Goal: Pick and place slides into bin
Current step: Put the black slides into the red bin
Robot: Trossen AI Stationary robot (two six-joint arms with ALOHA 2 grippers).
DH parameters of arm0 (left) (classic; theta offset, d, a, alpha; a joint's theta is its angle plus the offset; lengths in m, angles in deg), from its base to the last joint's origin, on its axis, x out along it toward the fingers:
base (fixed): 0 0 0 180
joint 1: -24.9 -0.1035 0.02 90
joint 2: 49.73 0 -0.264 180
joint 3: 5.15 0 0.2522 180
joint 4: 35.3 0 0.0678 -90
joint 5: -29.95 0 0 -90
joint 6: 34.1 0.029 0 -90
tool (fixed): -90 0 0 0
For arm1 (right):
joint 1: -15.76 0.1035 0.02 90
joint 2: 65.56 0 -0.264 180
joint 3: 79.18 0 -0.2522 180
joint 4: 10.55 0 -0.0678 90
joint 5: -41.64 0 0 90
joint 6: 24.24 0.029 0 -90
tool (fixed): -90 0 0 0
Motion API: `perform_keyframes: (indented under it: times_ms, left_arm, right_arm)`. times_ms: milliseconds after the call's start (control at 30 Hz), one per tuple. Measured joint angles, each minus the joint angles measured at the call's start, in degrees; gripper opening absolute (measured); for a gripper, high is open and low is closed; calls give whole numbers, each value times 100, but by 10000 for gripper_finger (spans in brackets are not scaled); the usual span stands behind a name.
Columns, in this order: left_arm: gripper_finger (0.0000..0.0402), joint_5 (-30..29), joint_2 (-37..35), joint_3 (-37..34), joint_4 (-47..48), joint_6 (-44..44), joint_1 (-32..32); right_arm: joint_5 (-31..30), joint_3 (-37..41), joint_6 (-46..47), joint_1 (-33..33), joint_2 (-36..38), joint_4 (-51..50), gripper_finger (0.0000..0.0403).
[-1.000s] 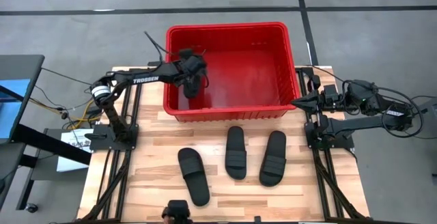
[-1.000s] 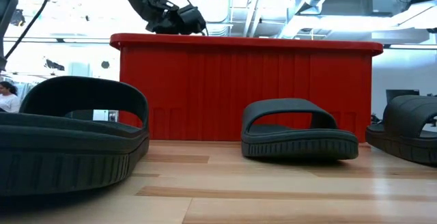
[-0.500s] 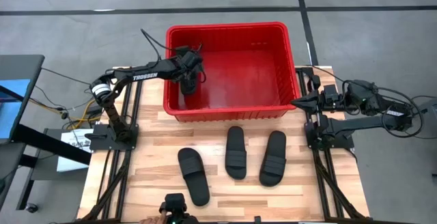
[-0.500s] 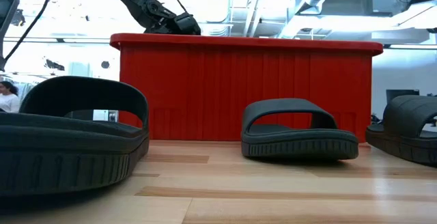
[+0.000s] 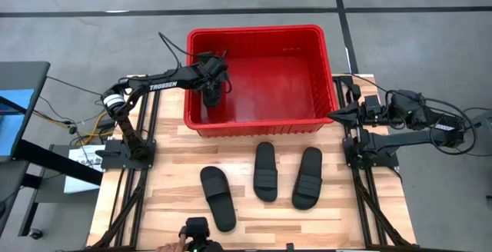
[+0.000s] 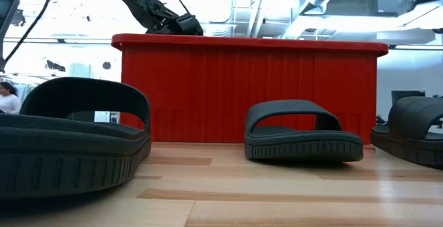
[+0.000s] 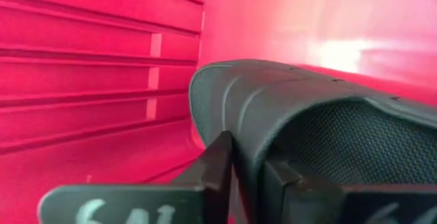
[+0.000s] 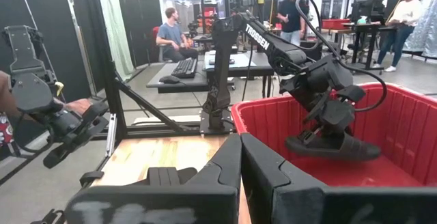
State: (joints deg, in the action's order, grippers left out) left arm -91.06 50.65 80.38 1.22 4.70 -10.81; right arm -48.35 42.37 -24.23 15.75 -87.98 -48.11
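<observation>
Since a second earlier, the left end effector [image 5: 212,87] had dropped lower into the red bin [image 5: 261,34], near its left wall. It was clamped on one black sandal [image 8: 332,145], held just above the bin floor. Three more sandals [image 5: 265,171] lay on the wooden desk [image 5: 169,160] in front of the bin. The right end effector [image 5: 335,114] waited beside the bin's right corner, fingers together. Released unevenly, the sandal might catch on the fingers.

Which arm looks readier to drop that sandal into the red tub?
The left. Its left gripper is shut on a slide and hangs inside the bin, near its left wall. The right gripper waits outside the bin, at the table's right edge.
</observation>
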Motion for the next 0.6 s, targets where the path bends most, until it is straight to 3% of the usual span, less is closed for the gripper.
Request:
perform_keyframes:
  times_ms: [200, 600]
  left_arm:
    - [35, 388, 0, 0, -9, -83, -2]
    - [37, 439, 0, 0, -20, -107, -46]
  right_arm:
    - [0, -1, 0, -1, 0, 2, 0]
    - [0, -2, 0, -2, 0, 0, 0]
